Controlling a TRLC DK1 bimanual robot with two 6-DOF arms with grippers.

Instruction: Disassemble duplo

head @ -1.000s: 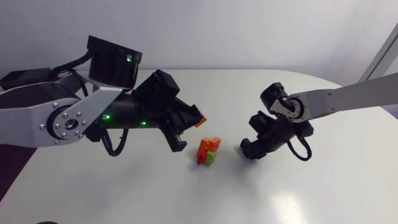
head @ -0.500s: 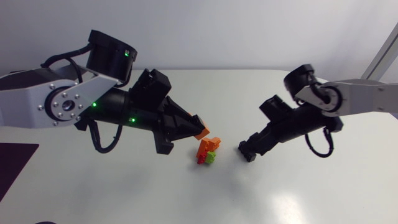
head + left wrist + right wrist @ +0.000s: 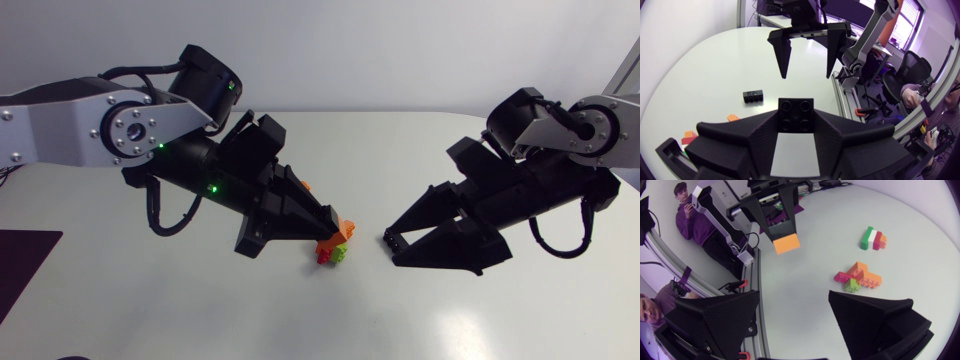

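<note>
- The left gripper (image 3: 333, 231) is clenched on an orange brick (image 3: 786, 244), one finger on each side, and the brick is held off the table (image 3: 200, 310).
- In the left wrist view the brick's four-stud face shows between the fingers.
- From above, the brick is just beside the cluster (image 3: 335, 252) of orange, red and green bricks. Whether the two touch cannot be told.
- The right gripper (image 3: 388, 248) is released, its fingers spread wide and their tips well above the table, on the side of the cluster away from the left arm (image 3: 90, 135).
- In the right wrist view the cluster lies ahead of the right gripper. A green, white and red stack (image 3: 872, 237) lies farther off, apart from the cluster.
- A black brick (image 3: 753, 96) lies on the table, seen from above near one right fingertip.
- The left arm slants in from the left edge and the right arm (image 3: 590, 130) from the right edge. The two grippers point toward each other.
</note>
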